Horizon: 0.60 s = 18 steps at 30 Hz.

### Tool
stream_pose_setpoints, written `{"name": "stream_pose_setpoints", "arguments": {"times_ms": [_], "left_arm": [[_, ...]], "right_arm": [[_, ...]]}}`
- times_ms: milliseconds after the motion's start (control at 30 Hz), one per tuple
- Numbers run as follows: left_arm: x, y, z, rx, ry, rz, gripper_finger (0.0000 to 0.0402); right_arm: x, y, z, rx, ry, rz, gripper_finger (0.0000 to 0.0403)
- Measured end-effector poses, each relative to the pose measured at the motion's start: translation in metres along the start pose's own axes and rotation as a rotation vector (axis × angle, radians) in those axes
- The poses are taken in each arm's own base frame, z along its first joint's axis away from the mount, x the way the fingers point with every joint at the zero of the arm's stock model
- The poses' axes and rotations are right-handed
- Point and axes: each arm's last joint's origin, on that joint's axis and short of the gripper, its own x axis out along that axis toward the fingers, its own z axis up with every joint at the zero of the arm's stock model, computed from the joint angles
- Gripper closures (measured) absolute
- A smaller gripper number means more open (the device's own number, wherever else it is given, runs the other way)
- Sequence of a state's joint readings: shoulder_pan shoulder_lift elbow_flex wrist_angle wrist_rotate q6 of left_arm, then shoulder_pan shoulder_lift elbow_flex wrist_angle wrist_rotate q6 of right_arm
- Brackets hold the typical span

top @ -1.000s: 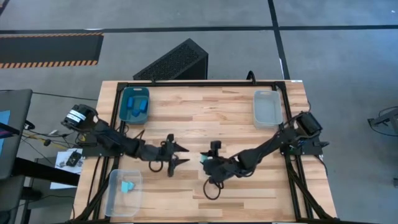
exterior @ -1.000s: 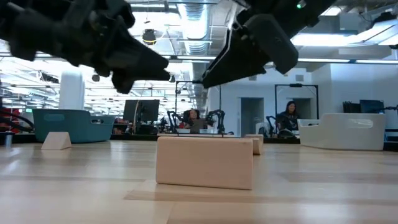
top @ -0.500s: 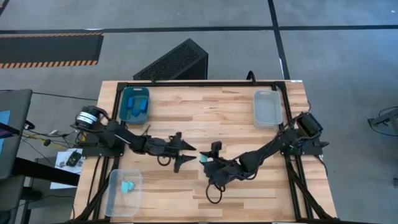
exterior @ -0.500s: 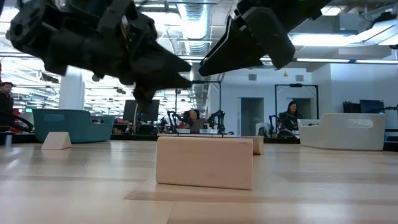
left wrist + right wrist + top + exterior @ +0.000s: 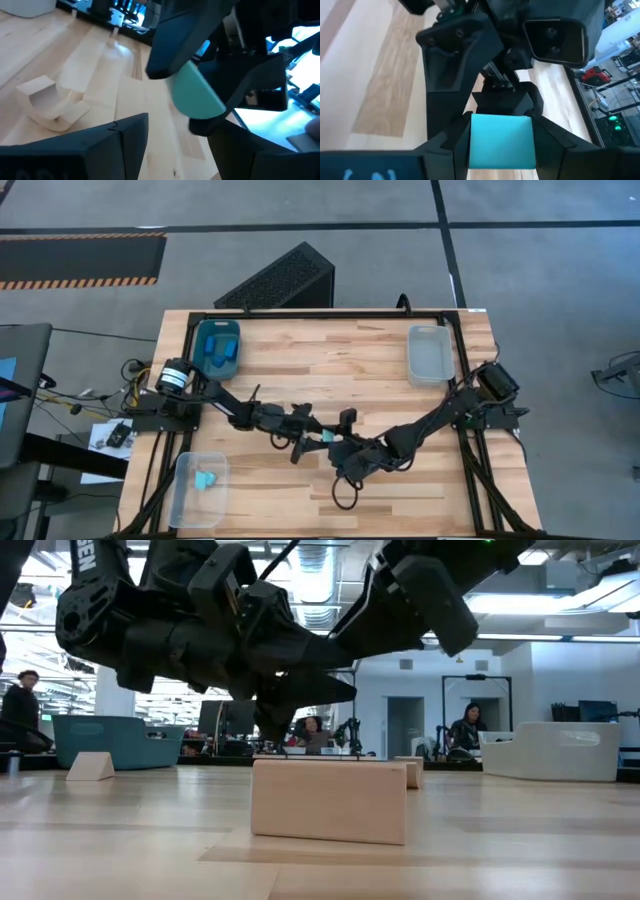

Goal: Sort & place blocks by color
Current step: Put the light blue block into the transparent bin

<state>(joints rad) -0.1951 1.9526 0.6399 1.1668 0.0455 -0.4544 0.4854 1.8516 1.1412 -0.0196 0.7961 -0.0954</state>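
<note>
At about 10 o'clock on the surface [image 5: 330, 380] stands the teal bin [image 5: 203, 330]. At about 7 o'clock is the near clear bin [image 5: 185, 500], which holds one cyan piece [image 5: 207, 480].

From that side the left arm reaches in toward the middle. The left gripper [image 5: 309, 436] hangs above the boards with its fingers spread and nothing between them. In the left wrist view, its two dark fingers stand apart with bare air in the gap.

The light cyan block [image 5: 325, 438] lies just beside the left gripper, at its 3 o'clock, off the surface. It is pinched in the right gripper [image 5: 334, 443], which is closed on it from two opposite sides. The right wrist view shows a flat, squarish cyan face between that gripper's own fingers, with the left gripper head-on just beyond. The left wrist view shows a rounded edge of the block jutting out of the right gripper toward the left one. I cannot tell the block's long axis for certain.

This looks like a hand-over. The block's matching bin is on the left arm's side, so the left gripper is the one to carry it there. The move turns on the free faces. The left gripper's fingers should close across the exposed rounded end, at right angles to the right gripper's hold, without the fingers colliding.

A tan arch block [image 5: 50, 102] lies on the boards below. At about 1 o'clock sits the far clear bin [image 5: 411, 352], well apart from both grippers.
</note>
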Motion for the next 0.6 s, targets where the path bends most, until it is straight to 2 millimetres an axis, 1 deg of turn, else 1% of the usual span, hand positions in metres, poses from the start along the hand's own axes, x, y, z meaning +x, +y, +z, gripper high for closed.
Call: {"name": "stream_pose_setpoints", "arguments": {"times_ms": [167, 333, 600], "left_arm": [[0.0, 0.0, 0.005, -0.015, -0.046, -0.02, 0.0216], [0.004, 0.002, 0.012, -0.063, -0.063, -0.024, 0.0216], [0.005, 0.004, 0.014, -0.086, -0.074, -0.008, 0.0216]], "right_arm": [[0.001, -0.001, 0.0, -0.004, 0.0, -0.01, 0.0224], [0.0, -0.002, 0.0, -0.042, 0.006, -0.042, 0.0225], [-0.001, -0.003, -0.002, -0.08, 0.028, -0.079, 0.0225]]}}
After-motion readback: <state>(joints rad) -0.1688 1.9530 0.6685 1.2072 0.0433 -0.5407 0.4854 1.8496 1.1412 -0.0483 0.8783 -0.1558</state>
